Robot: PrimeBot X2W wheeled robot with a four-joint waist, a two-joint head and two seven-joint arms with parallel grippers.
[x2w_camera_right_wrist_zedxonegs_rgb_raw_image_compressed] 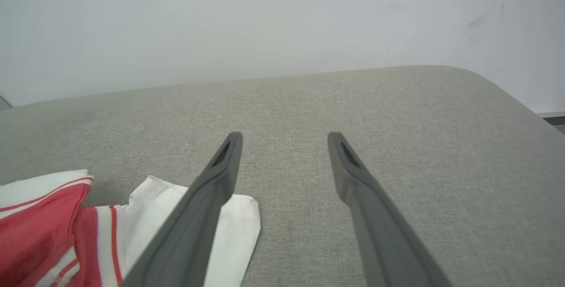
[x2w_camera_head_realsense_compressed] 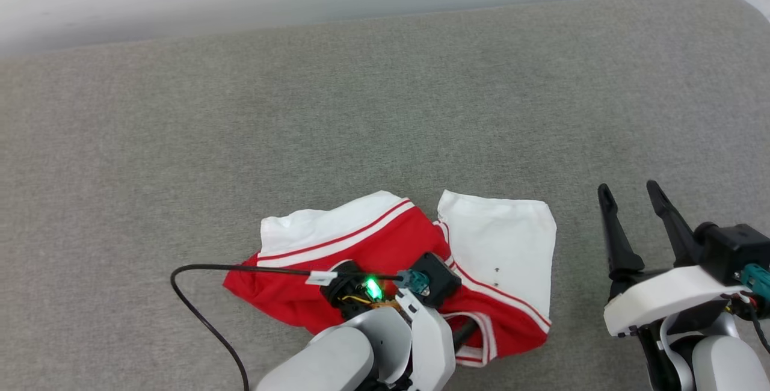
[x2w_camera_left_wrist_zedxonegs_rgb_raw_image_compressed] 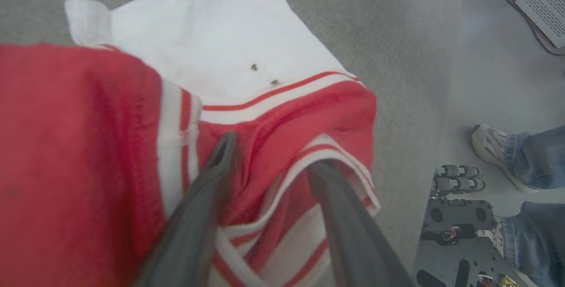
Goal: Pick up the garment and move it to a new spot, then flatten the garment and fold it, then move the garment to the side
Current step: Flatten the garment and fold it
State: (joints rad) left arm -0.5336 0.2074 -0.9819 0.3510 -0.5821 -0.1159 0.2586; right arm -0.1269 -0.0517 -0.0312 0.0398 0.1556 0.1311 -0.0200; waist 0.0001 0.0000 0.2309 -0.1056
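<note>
I see the shirt (x2w_camera_head_realsense_compressed: 385,240) crumpled at the near edge of the grey padded surface (x2w_camera_head_realsense_compressed: 385,90). My left tool (x2w_camera_left_wrist_zedxonegs_rgb_raw_image_compressed: 273,152) is down on it, partly open, a loose fold of red cloth between its fingers and one finger (x2w_camera_left_wrist_zedxonegs_rgb_raw_image_compressed: 335,190) under the striped trim. My right tool (x2w_camera_head_realsense_compressed: 630,189) hangs wide open and empty, just right of the shirt.

One garment (x2w_camera_head_realsense_compressed: 385,240), one left gripper (x2w_camera_left_wrist_zedxonegs_rgb_raw_image_compressed: 273,154), one right gripper (x2w_camera_head_realsense_compressed: 629,189), one black cable (x2w_camera_head_realsense_compressed: 252,269), two denim-clad legs (x2w_camera_left_wrist_zedxonegs_rgb_raw_image_compressed: 536,154)
</note>
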